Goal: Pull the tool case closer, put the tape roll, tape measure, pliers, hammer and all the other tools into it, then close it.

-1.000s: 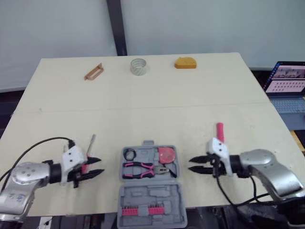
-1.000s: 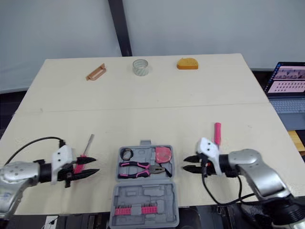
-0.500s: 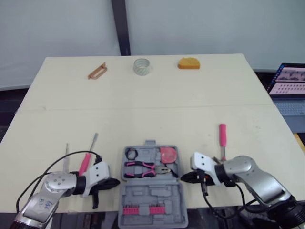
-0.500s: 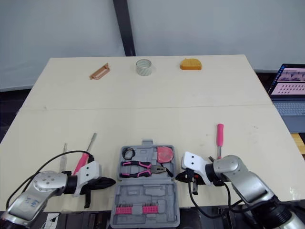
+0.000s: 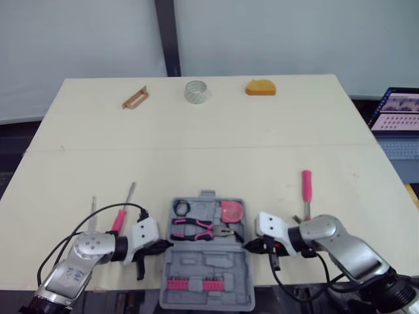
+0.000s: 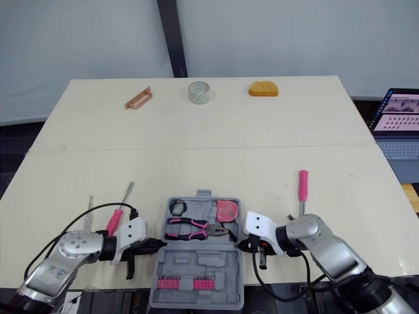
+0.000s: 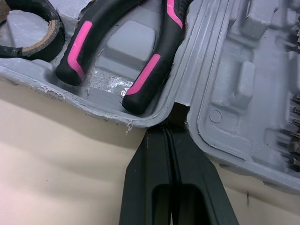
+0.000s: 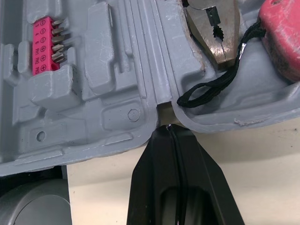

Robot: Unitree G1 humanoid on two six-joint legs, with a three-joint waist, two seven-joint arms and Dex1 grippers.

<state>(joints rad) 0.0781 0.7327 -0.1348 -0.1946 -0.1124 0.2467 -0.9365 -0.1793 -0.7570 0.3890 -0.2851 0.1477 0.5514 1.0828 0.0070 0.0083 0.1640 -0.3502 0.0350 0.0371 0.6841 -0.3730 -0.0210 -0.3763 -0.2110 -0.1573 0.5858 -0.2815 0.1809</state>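
Soft, bright light falls evenly from above on the table (image 5: 216, 131), leaving no hard shadows around the tool case (image 5: 216, 258). A small glare patch shines on its grey plastic beside the pliers (image 7: 157, 65). A thin dark shadow hugs its rim, and a laptop screen (image 5: 396, 111) glows well to its right.

Both arms lie low with the forearms turned inward. The left gripper (image 5: 161, 246) points toward 3 o'clock, its two black fingers pressed together. The right gripper (image 5: 251, 245) points toward 9 o'clock, its fingers also pressed together.
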